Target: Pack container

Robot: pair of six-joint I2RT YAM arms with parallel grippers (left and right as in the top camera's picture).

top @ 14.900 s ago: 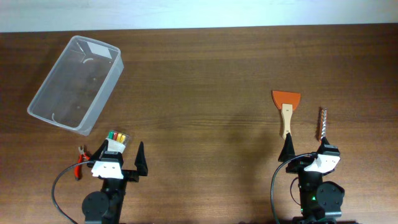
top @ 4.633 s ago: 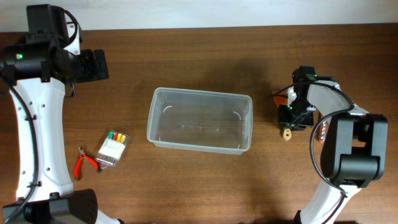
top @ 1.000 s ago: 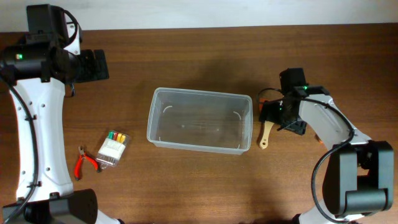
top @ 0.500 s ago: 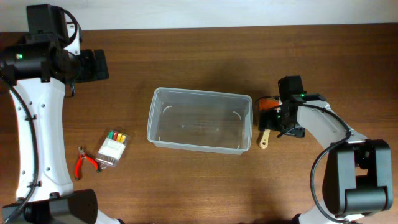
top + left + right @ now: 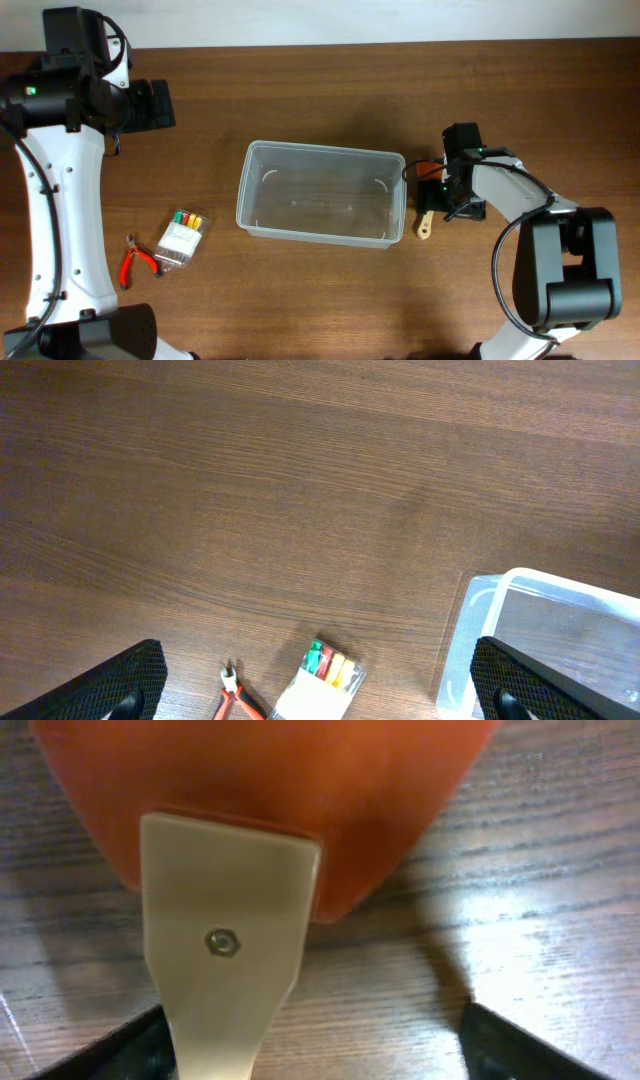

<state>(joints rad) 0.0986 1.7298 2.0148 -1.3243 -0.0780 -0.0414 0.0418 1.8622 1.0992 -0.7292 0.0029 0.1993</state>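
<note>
The right gripper (image 5: 320, 1050) has its jaws spread wide on either side of a scraper (image 5: 250, 840). The pale wooden handle sits between them, close to one finger and with bare wood showing before the other, so nothing is clamped. The scraper lies flat on the table (image 5: 300, 300), its orange blade on the far side and its handle end pointing near.

Just to its left stands the container (image 5: 325, 150), upright and mid-table, its right end wall close beside the scraper handle; whether they touch I cannot tell. The tub holds nothing.

The left gripper (image 5: 150, 105) hangs above the far left of the table, its jaws wide apart and holding nothing. Below it, well left of the container, lie a small pack of coloured markers (image 5: 325, 678) and, just left of that, red-handled pliers (image 5: 240, 702).
</note>
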